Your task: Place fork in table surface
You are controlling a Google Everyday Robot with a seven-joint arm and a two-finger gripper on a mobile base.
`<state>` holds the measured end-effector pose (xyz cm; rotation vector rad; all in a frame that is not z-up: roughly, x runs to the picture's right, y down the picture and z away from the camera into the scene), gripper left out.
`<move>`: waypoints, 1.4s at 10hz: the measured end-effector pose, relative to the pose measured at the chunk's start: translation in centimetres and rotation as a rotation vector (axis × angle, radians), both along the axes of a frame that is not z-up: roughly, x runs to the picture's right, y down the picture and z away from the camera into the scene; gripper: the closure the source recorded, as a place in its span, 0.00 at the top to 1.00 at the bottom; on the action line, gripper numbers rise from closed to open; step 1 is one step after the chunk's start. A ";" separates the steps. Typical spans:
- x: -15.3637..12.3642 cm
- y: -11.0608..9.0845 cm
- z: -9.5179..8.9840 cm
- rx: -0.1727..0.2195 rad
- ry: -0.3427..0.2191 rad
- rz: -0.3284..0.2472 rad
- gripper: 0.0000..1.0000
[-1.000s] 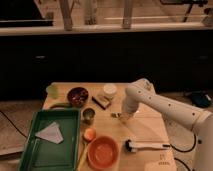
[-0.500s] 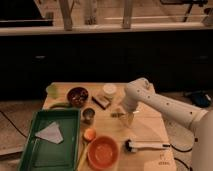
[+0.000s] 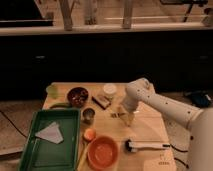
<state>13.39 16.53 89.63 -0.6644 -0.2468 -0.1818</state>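
My gripper (image 3: 123,116) hangs from the white arm (image 3: 150,100) and sits low over the middle of the light wooden table surface (image 3: 145,127), right of the metal cup. A small thin dark piece (image 3: 115,115) shows at the gripper's left side, lying on the wood. It may be the fork. The gripper hides the rest of it.
A green tray (image 3: 35,155) with a white napkin (image 3: 51,132) is at the front left. An orange bowl (image 3: 103,151), a white-handled tool (image 3: 146,145), a metal cup (image 3: 88,115), a dark bowl (image 3: 77,96), a brown box (image 3: 103,101) and a white cup (image 3: 109,90) stand around the gripper.
The arm and gripper have hardly moved; the gripper stays low over the table's middle.
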 end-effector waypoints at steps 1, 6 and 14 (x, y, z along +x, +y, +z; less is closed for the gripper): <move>0.2 0.0 0.2 -0.005 0.002 0.002 0.58; 0.4 -0.4 0.3 -0.014 0.001 -0.002 0.07; 0.3 -0.3 0.5 -0.026 -0.017 -0.008 0.00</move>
